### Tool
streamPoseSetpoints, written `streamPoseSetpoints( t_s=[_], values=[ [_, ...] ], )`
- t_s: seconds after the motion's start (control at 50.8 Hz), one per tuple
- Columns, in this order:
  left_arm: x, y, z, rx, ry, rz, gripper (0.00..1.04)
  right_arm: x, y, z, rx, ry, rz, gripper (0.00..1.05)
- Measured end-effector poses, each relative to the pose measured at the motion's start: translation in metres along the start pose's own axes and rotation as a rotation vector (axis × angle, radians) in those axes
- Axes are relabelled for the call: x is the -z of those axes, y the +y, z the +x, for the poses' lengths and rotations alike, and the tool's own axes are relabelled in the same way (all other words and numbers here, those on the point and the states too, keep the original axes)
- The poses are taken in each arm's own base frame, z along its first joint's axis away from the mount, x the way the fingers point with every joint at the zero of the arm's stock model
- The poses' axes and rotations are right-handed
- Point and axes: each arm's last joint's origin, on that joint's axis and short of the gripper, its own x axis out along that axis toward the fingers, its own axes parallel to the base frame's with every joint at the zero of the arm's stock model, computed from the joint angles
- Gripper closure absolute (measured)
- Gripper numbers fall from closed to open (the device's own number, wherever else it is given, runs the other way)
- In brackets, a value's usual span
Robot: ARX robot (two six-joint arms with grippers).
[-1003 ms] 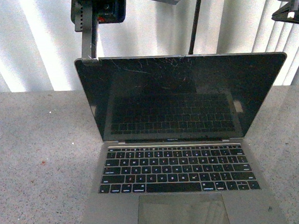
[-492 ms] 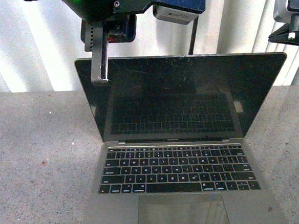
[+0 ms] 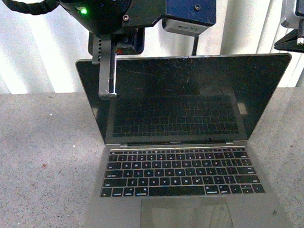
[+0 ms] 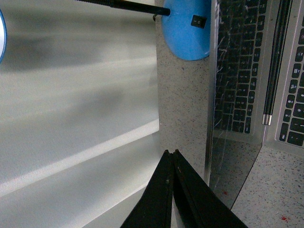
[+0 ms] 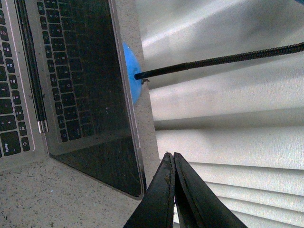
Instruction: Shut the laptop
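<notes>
The laptop point(image 3: 177, 143) stands open on the speckled table, its scratched black screen point(image 3: 187, 98) upright and facing me above the black keys point(image 3: 179, 172). My left gripper point(image 3: 108, 94) is shut with nothing in it, and its fingers hang in front of the screen's upper left corner. In the left wrist view the shut tips point(image 4: 170, 153) lie beside the lid's edge point(image 4: 210, 109). My right gripper point(image 5: 171, 156) is shut too and holds nothing. It sits off the lid's far corner point(image 5: 137, 187), behind the screen point(image 5: 90, 71). The right arm point(image 3: 298, 36) shows only partly at the upper right.
A blue lamp base point(image 4: 187, 28) with a black gooseneck point(image 5: 218, 61) stands on the table behind the lid. White vertical blinds point(image 3: 38, 54) close off the back. Speckled grey tabletop point(image 3: 41, 168) lies on both sides of the laptop.
My left arm has come forward and down. Its shut fingers went from the lid's top left edge to lower, in front of the screen. The laptop's lid has not visibly moved.
</notes>
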Motion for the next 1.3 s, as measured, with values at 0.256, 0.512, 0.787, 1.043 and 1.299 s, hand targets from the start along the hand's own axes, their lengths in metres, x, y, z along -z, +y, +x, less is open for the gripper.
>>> streamPoseSetpoints(
  t_s=[0.256,0.512,0.787,1.043,1.299],
  values=[
    [-0.004,-0.006,0.002,0.009,-0.008,0.005,1.01,0.0,0.003,-0.001,-0.031,0.001,0.013,1.02],
    [-0.005,-0.012,0.004,0.019,-0.01,0.009,1.01,0.0,0.004,-0.001,-0.04,0.002,0.017,1.02],
    [-0.004,-0.021,0.006,0.041,-0.008,0.009,1.01,0.001,0.006,-0.001,-0.06,0.006,0.027,1.02],
    [-0.001,-0.031,0.004,0.068,-0.009,0.01,1.01,-0.003,0.01,-0.002,-0.104,-0.009,0.08,1.02],
    [-0.004,-0.034,0.004,0.075,-0.024,0.004,1.01,-0.013,0.016,-0.003,-0.155,-0.033,0.177,1.02]
  ],
)
